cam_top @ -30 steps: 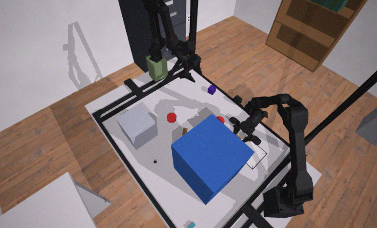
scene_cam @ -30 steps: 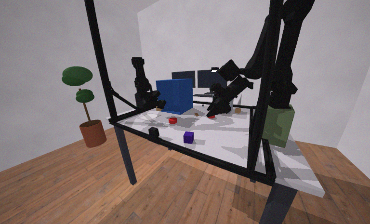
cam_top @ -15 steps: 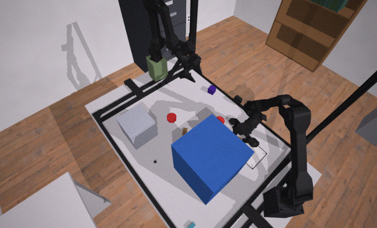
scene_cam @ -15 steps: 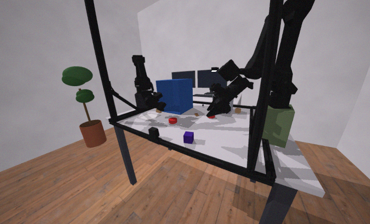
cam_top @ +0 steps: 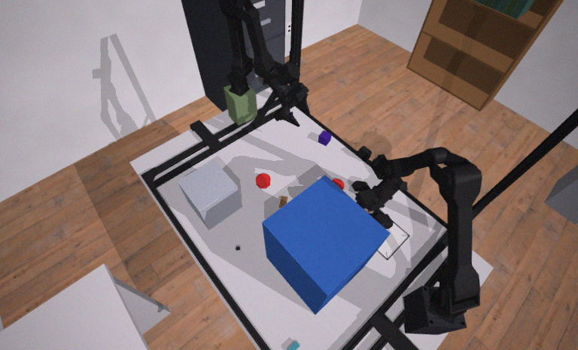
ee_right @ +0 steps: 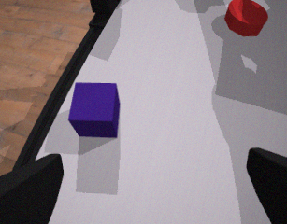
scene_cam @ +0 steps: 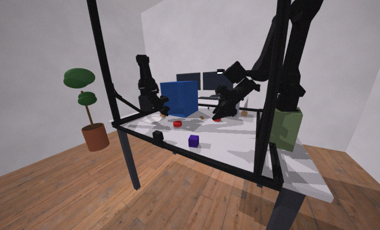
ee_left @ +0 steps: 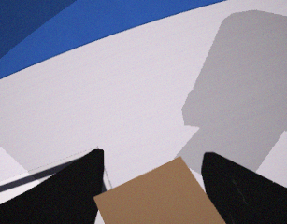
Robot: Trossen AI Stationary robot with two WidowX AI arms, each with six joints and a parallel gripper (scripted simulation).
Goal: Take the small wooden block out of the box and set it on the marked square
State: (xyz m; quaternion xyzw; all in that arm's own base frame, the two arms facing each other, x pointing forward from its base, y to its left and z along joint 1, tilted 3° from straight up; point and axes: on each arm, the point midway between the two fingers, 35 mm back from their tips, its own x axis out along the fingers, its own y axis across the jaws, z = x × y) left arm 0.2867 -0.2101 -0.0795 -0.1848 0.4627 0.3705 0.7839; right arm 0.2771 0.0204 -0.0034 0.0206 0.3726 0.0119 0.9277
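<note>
The big blue box stands mid-table. My left gripper is outside the box, beside its wall and low over the table. It is shut on the small wooden block, which shows tan between the fingers. The marked square is a thin outline just beside that gripper; one of its corners lies under the left finger in the left wrist view. My right gripper is open and empty at the far end of the table.
A purple cube lies near the table edge by the right gripper. Two red cylinders, a grey box and a small brown piece lie beyond the blue box. A green block stands at the frame.
</note>
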